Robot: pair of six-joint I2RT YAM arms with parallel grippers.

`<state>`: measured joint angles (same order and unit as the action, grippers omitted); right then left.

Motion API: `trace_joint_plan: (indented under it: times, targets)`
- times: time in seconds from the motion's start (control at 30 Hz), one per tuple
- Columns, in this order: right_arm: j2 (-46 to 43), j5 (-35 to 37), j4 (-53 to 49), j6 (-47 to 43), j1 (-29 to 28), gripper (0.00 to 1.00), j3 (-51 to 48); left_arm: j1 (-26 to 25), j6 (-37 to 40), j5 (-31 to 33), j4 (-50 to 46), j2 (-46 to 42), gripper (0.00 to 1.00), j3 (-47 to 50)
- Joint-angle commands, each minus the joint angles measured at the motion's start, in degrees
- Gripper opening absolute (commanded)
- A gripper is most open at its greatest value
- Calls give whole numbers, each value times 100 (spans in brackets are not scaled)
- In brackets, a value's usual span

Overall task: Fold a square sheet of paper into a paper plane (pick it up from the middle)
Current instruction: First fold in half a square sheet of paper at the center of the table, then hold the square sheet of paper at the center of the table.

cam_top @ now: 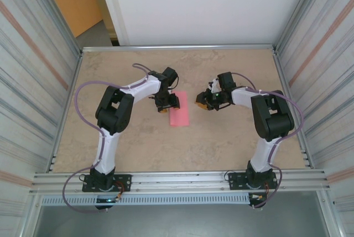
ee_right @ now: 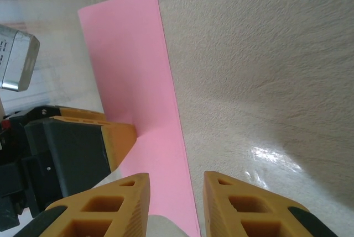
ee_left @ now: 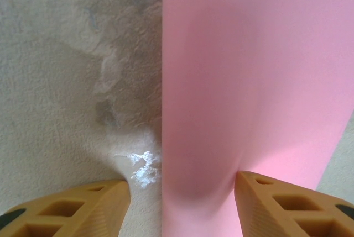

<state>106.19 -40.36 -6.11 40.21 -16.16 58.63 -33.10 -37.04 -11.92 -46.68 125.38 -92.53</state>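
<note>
**Top external.**
- Item: the square sheet of paper [cam_top: 179, 112], pink, lying on the table [cam_top: 110, 137] as a narrow strip. I judge it to be folded in half.
- My left gripper [cam_top: 167, 103] sits at about the middle of the sheet's long left edge, touching it.
- My right gripper [cam_top: 206, 103] hangs off the sheet's right side, near it but apart.
- Purpose, as I judge it: the left presses down the fold, while the right waits close by for the next crease.

**Left wrist.**
- My left jaws stand half open and grip nothing.
- They straddle the sheet's long left edge. One pad rests on bare table left of the sheet, and the other pad [ee_left: 287, 204] rests on the sheet itself.
- This view adds that the paper dents and darkens beside that pad. I take this to mean the pad is bearing down, not pinching.

**Right wrist.**
- My right jaws are narrow, with a clear gap and nothing between them.
- They are low over the sheet's long right edge, and that edge runs under the gap.
- This view adds the opposite side of the sheet. One orange finger [ee_right: 119, 137] of the left gripper lies on the sheet's far edge.
- The sheet's end furthest from this camera looks slightly lifted. I cannot tell whether the layers have parted there.
</note>
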Motion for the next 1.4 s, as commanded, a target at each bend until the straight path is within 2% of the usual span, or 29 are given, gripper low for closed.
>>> trace_joint_plan:
  times: [0.0, 0.5, 0.8, 1.37]
  targets:
    - [133, -95, -83, -92, -45, 31, 174, -206, 175, -68, 414, 1218, 56, 544]
    - [412, -368, -44, -158, -327, 31, 440, -219, 276, -116, 425, 1333, 57, 533]
    - [762, -622, 119, -22, -588, 23, 704, -223, 223, -113, 403, 1370, 57, 577]
    - [838, -499, 81, -39, -636, 21, 764, -228, 91, -152, 352, 1442, 60, 552]
